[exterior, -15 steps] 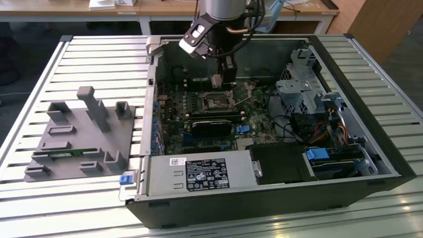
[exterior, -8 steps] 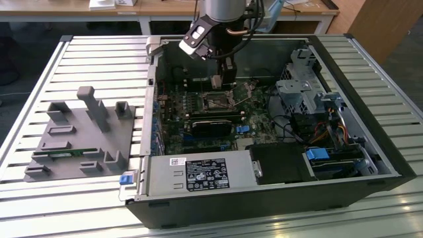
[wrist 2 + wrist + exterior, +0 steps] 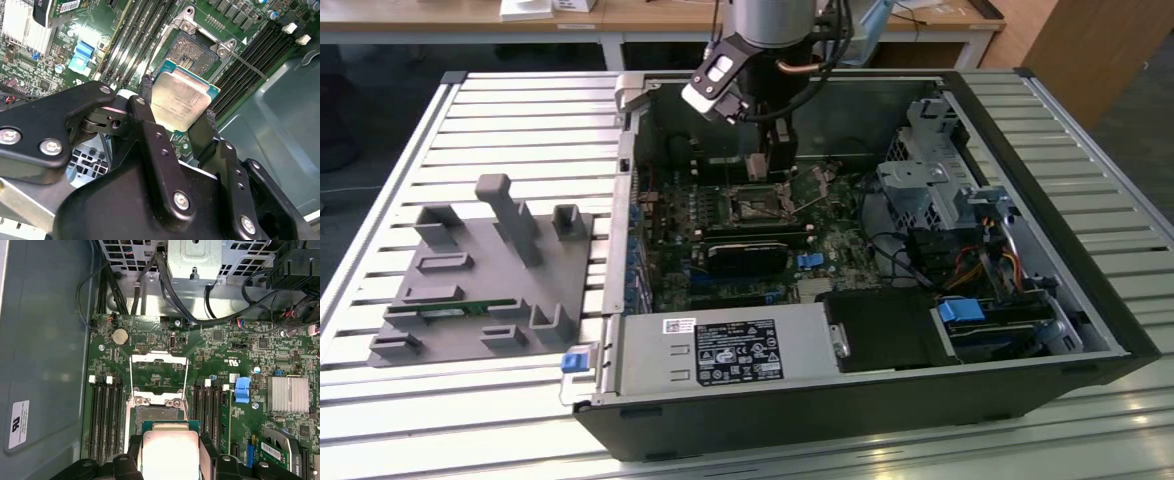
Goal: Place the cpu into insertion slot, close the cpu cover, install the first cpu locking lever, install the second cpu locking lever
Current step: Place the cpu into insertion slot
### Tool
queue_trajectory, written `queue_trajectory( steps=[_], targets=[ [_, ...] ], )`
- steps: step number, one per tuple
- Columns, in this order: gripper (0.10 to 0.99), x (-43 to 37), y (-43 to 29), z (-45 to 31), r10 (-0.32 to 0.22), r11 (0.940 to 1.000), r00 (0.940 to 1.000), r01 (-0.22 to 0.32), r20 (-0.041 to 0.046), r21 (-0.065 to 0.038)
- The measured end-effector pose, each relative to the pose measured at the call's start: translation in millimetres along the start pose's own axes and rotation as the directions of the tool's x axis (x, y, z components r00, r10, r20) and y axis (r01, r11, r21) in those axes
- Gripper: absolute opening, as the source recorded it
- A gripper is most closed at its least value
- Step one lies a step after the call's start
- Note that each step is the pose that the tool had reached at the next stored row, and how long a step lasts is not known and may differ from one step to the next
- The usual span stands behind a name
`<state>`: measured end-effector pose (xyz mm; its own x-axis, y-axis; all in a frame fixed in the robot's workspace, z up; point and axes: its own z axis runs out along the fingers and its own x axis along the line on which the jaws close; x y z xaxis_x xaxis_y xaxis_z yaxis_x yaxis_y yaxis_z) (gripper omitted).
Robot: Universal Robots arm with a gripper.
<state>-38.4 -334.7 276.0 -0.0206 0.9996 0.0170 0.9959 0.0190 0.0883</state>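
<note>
Grip: black 2-finger gripper [image 3: 178, 104] is clamping the small flat square silver-grey cpu [image 3: 181, 97] by opposite edges.
Cpu: hanging just above the open dark socket [image 3: 152, 412], not seated.
Cover: thin silver metal cpu cover [image 3: 159, 360] is standing raised.
Technique: likely needing a level chip, squared edges, straight descent.

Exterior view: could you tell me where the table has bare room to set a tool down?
Bare table slats lie between the grey fixture and the far edge, and at the exterior view's right of the case. Inside the case is crowded: cables and the gripper holding the cpu.
</note>
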Motion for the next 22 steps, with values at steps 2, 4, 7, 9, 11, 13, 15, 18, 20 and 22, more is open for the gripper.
queue_trajectory(
  steps=[2,4,7,9,11,13,15,18,20,22],
  targets=[
    [0.537,0.0,0.0,0.4,0.0,1.0,1.0,0.0,0.0,0.0],
    [0.537,0.0,-0.1,0.9,0.0,1.0,1.0,0.0,0.0002,0.0],
    [0.537,0.0,-0.2,2.3,0.0,1.0,1.0,0.0,0.0005,0.0],
    [0.537,0.1,-0.3,3.3,0.0,1.0,1.0,0.0,0.0011,0.0],
    [0.537,0.2,-0.3,3.9,0.0,1.0,1.0,0.0,0.0017,0.0],
    [0.537,0.3,-0.4,4.4,0.0,1.0,1.0,0.0,0.002,0.0],
    [0.537,0.3,-0.4,4.8,0.0,1.0,1.0,0.0,0.0024,0.0],
    [0.537,0.3,-0.5,5.6,0.0,1.0,1.0,0.0,0.0023,0.0],
    [0.537,0.3,-0.5,6.3,0.0,1.0,1.0,0.0,0.0026,0.0],
    [0.537,0.4,-0.6,7.2,0.0,1.0,1.0,0.0,0.0028,0.0]
  ],
)
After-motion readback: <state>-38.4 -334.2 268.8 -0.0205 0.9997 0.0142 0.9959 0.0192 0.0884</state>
